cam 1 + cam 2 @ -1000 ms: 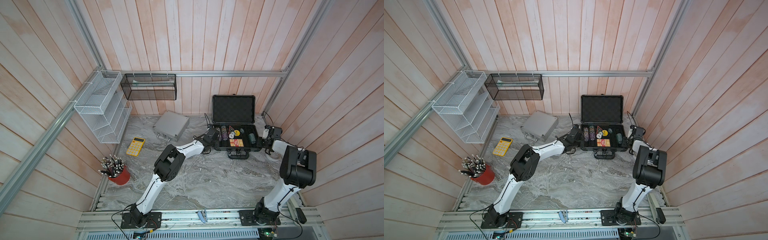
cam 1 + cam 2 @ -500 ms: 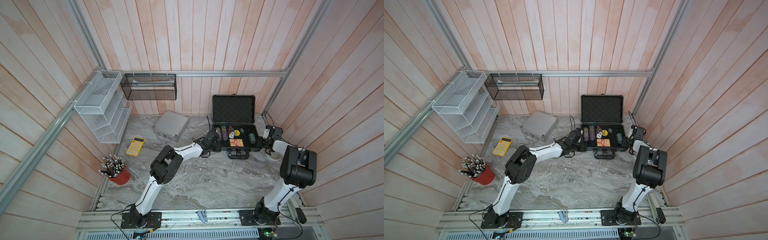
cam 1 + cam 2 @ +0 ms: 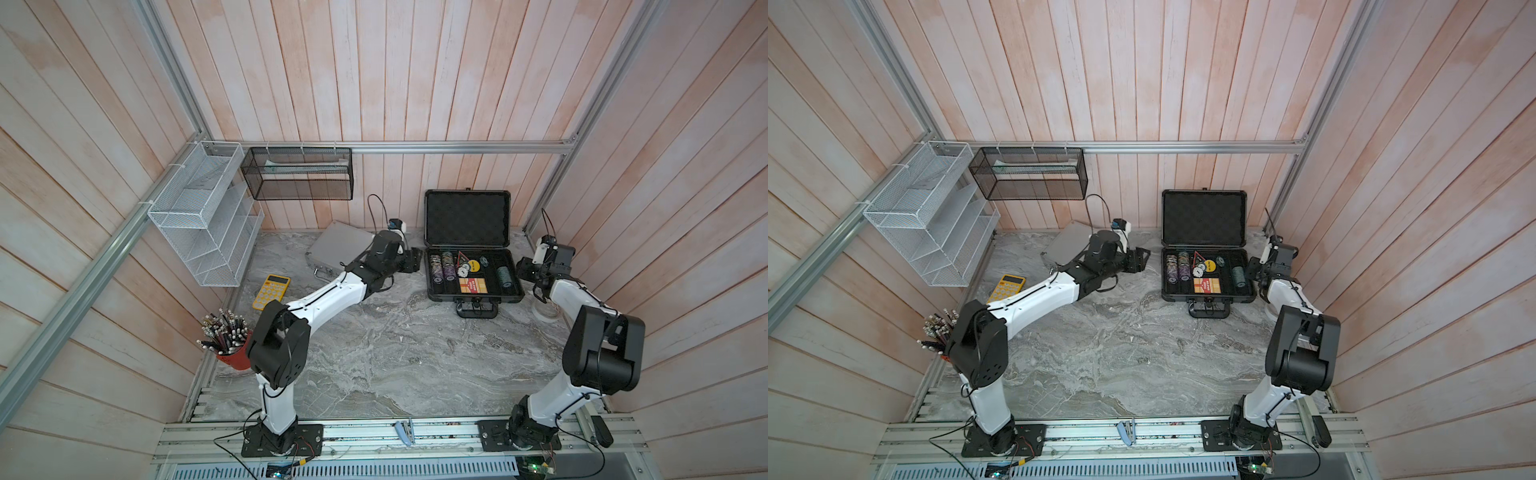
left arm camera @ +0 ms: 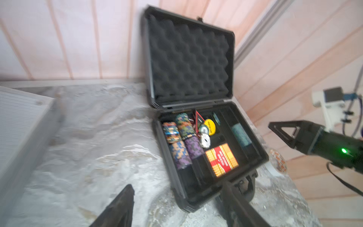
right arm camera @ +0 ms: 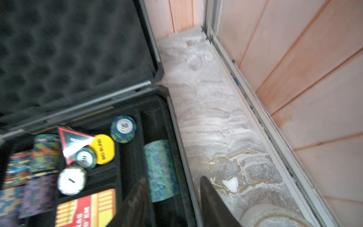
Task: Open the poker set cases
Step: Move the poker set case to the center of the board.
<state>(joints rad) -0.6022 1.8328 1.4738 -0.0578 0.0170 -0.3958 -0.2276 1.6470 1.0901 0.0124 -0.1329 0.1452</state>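
Opening the cases: roughly halfway, one done and one left

The dark-grey case (image 3: 473, 297) sits at the back right of the bench (image 3: 395, 353). Its lid (image 3: 467, 219) stands upright toward the wall, with the foam lining and chips (image 3: 442, 266) exposed. That half looks finished. The silver case (image 3: 336, 245) lies flat and shut at the back left, partly hidden behind the left arm; raising its lid is the work remaining. The left claw (image 3: 412, 263) hovers released between the two cases, with nothing in it. The right claw (image 5: 172, 188) is spread too, its fingers in the air above and just right of the open case, clear of its wall.
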